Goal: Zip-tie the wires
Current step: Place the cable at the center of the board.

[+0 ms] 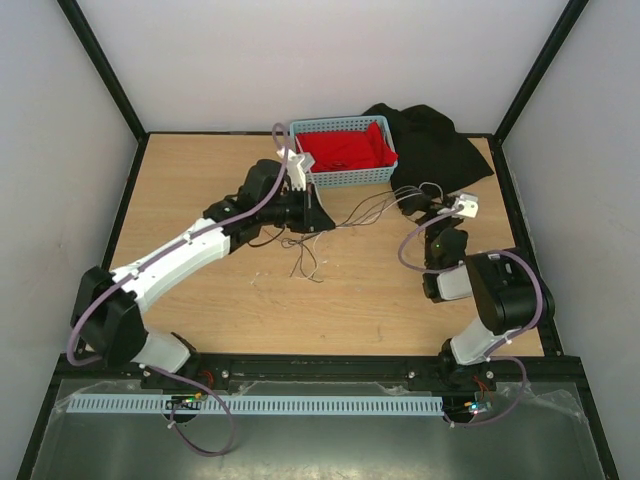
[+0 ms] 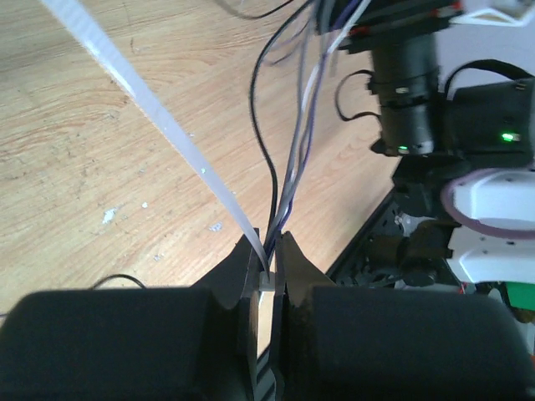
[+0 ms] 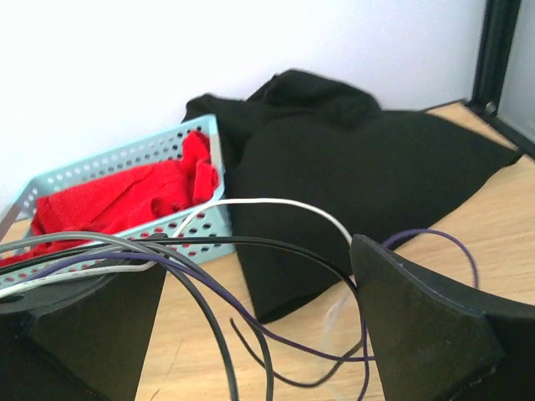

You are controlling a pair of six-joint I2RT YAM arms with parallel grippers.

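1. Wires run as a thin bundle of black, grey, purple and whitish strands. On the left wrist camera I see them go straight into the tips of my left gripper.
2. My left gripper's jaws stand nearly together, pinching the zip tie at its near end. A small white block sits in the narrow gap, and the wires pass into that same gap.
3. The zip tie's white strip rises from the jaws and slants fairly straight to the upper left of that view, above the wooden table.
4. From above, I see my left arm reaching to the middle of the table, with its gripper just in front of the blue basket. The strands stretch from it rightward to my right gripper, and a few loose ends trail toward me on the wood.
5. My right gripper stands wide open. Its wrist camera shows both fingers well apart, with several strands crossing between them and a white one arching highest. Some strands lie across the top of one finger, and none is pinched.
6. The basket holds a red cloth. A black cloth lies bunched against the basket's right side, at the back edge of the table.
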